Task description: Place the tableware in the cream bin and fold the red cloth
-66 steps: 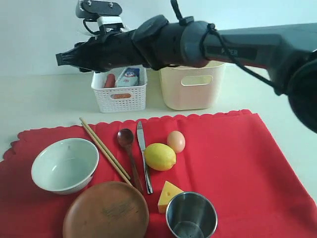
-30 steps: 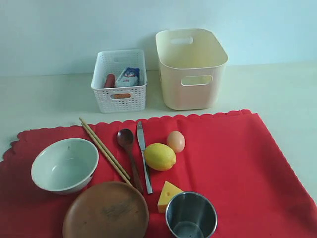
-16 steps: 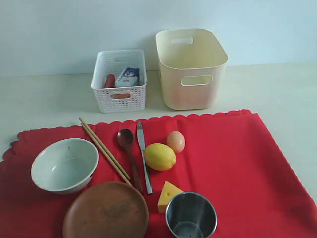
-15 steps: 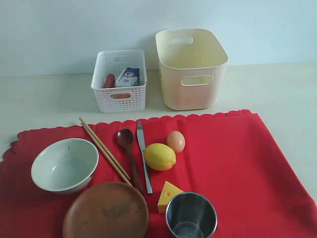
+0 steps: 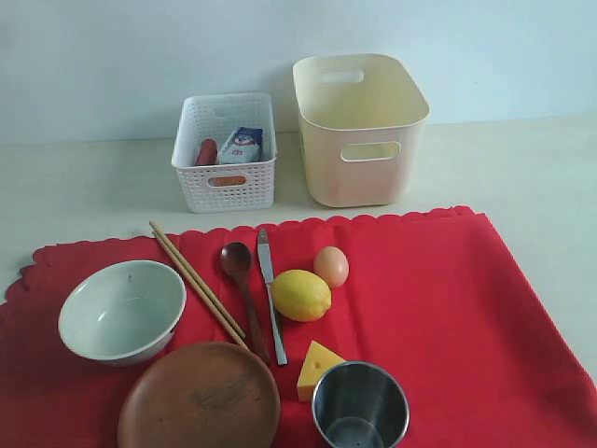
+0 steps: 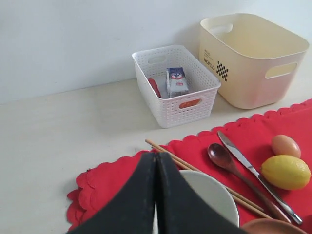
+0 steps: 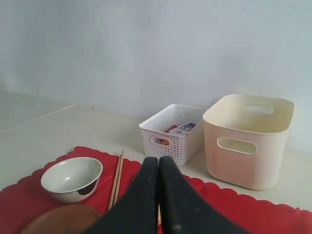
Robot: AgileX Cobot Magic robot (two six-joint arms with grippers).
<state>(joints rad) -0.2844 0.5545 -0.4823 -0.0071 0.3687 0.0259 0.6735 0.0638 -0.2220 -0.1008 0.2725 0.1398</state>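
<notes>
The left hand [image 6: 156,156] hangs above the near left part of the red cloth [image 5: 438,308], its two dark fingers pressed flat together with nothing between them. It sits short of the pale bowl [image 5: 121,310] and its tip points towards the white basket [image 5: 226,154]. The right hand [image 7: 159,158] is likewise closed tight and empty, aimed at the basket.

The cloth lies spread flat on the worktop [image 5: 93,187], its long axis running left to right and its scalloped far edge just short of the two containers. The cream bin stands upright behind it, to the right of the basket, with one oval handle cut-out facing the cloth.

Most of the tableware rests on the left half of the cloth:
- The bowl sits upright at the left.
- The wooden plate [image 5: 199,397] is at the near edge, just beside the bowl.
- The steel cup [image 5: 360,406] stands mouth up to the right of the plate.
- The chopsticks [image 5: 198,280] lie side by side on a diagonal, far ends back and to the left, near ends at the plate's rim.
- The spoon [image 5: 244,289] points its bowl end towards the bins, handle towards the plate.
- The knife [image 5: 270,289] lies almost parallel beside it, blade towards the bins.

A lemon [image 5: 300,295] touches the knife's right side, with an egg [image 5: 331,266] just behind it. A cheese wedge [image 5: 317,367] sits beside the cup.
</notes>
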